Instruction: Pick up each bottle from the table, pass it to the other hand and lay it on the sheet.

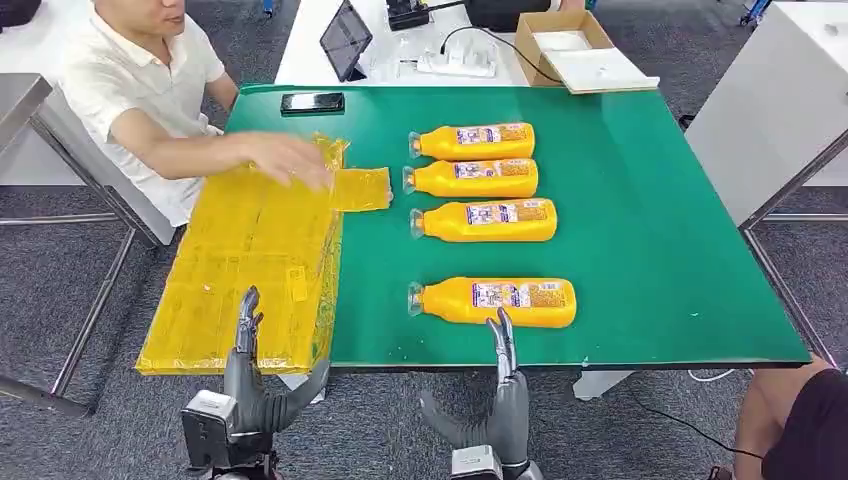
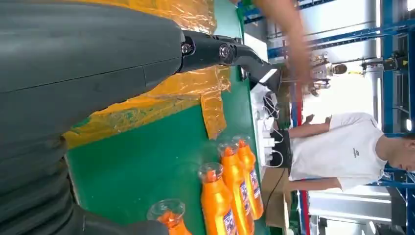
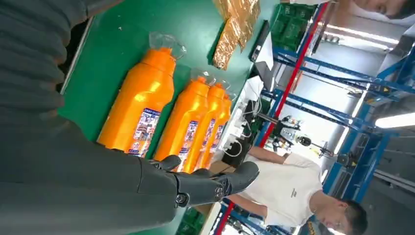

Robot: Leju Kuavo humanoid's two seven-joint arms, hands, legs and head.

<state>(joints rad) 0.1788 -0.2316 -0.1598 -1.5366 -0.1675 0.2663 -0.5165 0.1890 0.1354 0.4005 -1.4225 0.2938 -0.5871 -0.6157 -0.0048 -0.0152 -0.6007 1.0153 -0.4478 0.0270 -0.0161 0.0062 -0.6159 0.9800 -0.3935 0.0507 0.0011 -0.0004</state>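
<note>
Left hand: the left hand [image 1: 248, 385] hangs at the near edge of the bench [image 1: 660, 250], fingers apart and holding nothing, fingertips up by the near end of the sheet [image 1: 240, 290].
Right hand: the right hand [image 1: 495, 405] sits just short of the near edge too, fingers spread, nothing in it, right below the nearest bottle [image 1: 495, 301].
Nearest bottle: lying on its side on the green top, cap to the left, apart from the others.
Far bottles: three more bottles [image 1: 480, 181] lie side by side further back, caps left.
Sheet: yellow, on the left side, overhanging the bench's left edge.
Person: at far left, a person's hand [image 1: 285, 160] moves above the sheet's far end.
Phone: a dark phone [image 1: 312, 102] lies at the far edge.
</note>
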